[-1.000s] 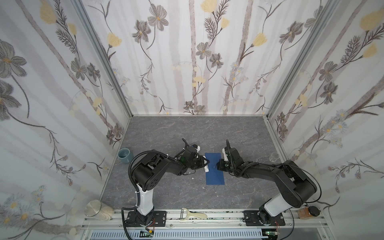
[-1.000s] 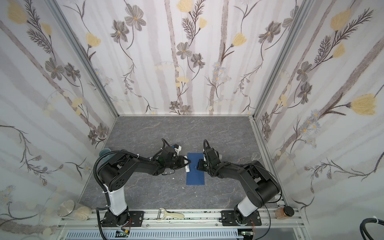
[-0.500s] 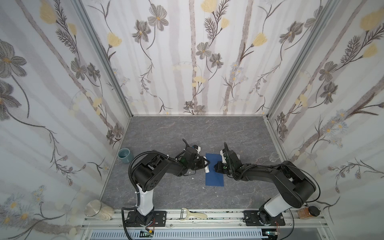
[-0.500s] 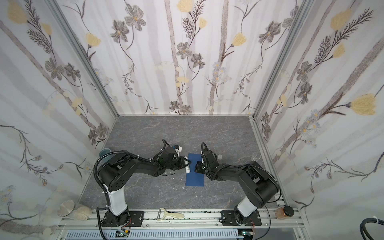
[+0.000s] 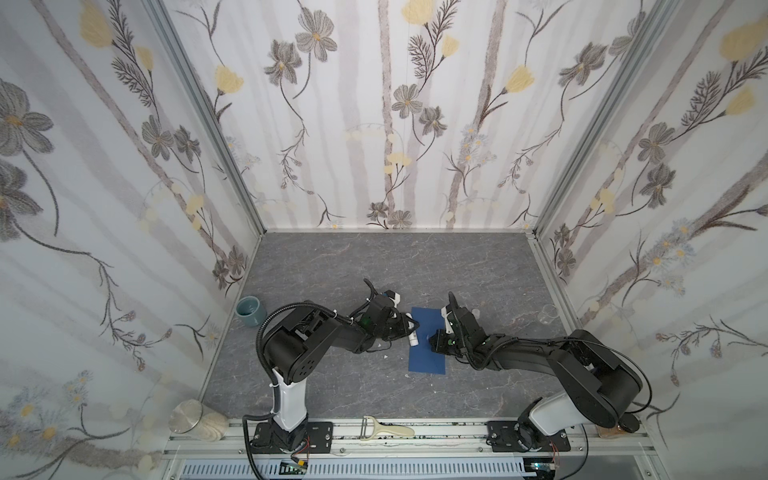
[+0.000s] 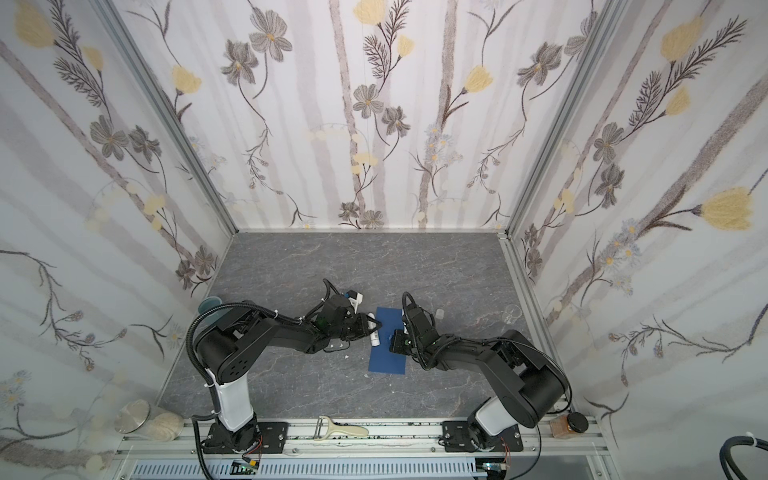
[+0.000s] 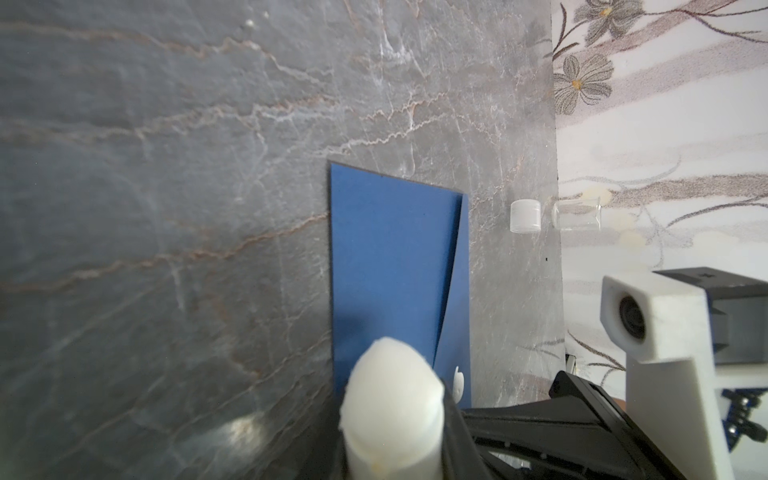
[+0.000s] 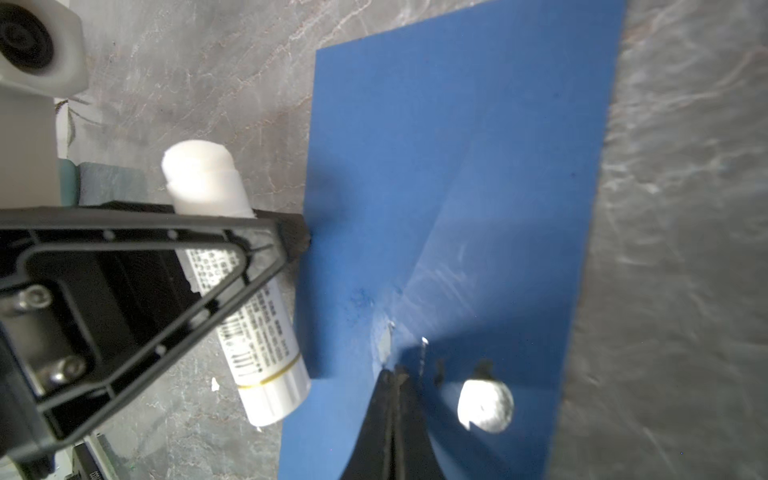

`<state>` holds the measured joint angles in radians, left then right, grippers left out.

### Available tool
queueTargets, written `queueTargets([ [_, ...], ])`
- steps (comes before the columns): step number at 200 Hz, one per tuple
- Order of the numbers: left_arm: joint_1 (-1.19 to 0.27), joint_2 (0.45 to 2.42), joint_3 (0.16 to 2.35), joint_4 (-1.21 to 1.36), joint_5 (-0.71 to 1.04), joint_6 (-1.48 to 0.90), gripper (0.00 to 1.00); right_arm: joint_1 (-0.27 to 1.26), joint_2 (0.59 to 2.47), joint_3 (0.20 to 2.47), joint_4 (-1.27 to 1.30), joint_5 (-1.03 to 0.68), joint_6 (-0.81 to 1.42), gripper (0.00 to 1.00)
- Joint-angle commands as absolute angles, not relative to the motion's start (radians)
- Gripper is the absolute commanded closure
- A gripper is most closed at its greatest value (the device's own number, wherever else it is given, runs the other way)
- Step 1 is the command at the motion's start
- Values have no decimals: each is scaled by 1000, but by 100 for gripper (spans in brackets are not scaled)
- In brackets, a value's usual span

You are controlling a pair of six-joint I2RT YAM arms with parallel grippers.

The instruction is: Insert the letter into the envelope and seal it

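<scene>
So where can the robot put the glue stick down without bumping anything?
The widest bare table lies between the envelope and the back wall. Another bare strip runs from the envelope to the front rail. Crowded: around the envelope, where left gripper and right gripper meet.

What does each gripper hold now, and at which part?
The left gripper clamps the glue stick around the middle of its tube. The right gripper is shut and holds nothing; its tips rest on the envelope.
</scene>
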<state>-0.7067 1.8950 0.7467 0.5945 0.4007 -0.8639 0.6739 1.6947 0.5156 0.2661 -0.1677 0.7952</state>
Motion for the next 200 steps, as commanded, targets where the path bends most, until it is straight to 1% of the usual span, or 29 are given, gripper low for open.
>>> queueTargets([
  [1, -707, 1901, 734, 426, 374, -868, 100, 677, 1701, 520, 192, -150, 799, 100],
  [52, -709, 1896, 724, 426, 366, -880, 100, 688, 1554, 488, 103, -137, 802, 100],
  [81, -708, 1896, 726, 425, 367, -883, 100, 693, 1589, 490, 132, -142, 805, 100],
  [91, -708, 1894, 726, 425, 367, -885, 100, 693, 1643, 492, 159, -157, 811, 100],
  [119, -708, 1890, 724, 425, 365, -887, 100, 693, 1693, 501, 199, -173, 824, 100],
  [170, -706, 1891, 723, 425, 365, -887, 100, 693, 1603, 489, 120, -153, 823, 100],
  [177, -707, 1892, 725, 425, 365, -887, 100, 694, 1563, 486, 115, -155, 825, 100],
  [200, -707, 1897, 729, 426, 365, -887, 100, 693, 1578, 485, 121, -173, 818, 100],
])
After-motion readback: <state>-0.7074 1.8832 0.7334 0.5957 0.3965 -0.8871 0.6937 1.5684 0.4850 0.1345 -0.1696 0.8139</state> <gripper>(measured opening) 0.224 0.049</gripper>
